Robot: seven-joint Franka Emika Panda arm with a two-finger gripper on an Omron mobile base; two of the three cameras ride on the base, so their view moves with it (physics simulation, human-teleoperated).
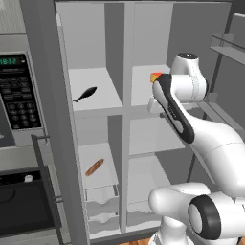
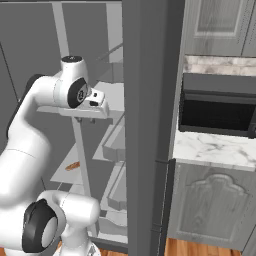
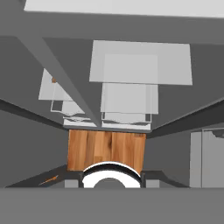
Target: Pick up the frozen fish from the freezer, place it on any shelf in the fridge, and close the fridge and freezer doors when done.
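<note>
The frozen fish (image 1: 85,94) is being kept on the freezer (image 1: 91,143) upper shelf. The gripper (image 2: 93,120) is being held before the fridge (image 1: 158,143); its opening cannot be told.

Black microwave (image 1: 18,93) above oven (image 1: 24,206); marble counter (image 2: 215,147) (grey cabinets), wooden floor (image 3: 106,148).

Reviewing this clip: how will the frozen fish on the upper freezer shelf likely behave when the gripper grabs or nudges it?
The frozen fish looks slim and small, so probably light and stiff. It lies flat on a smooth white freezer shelf, so a nudge would likely slide or spin it, not roll it. Its thin tapered body may slip from a loose pinch.
</note>
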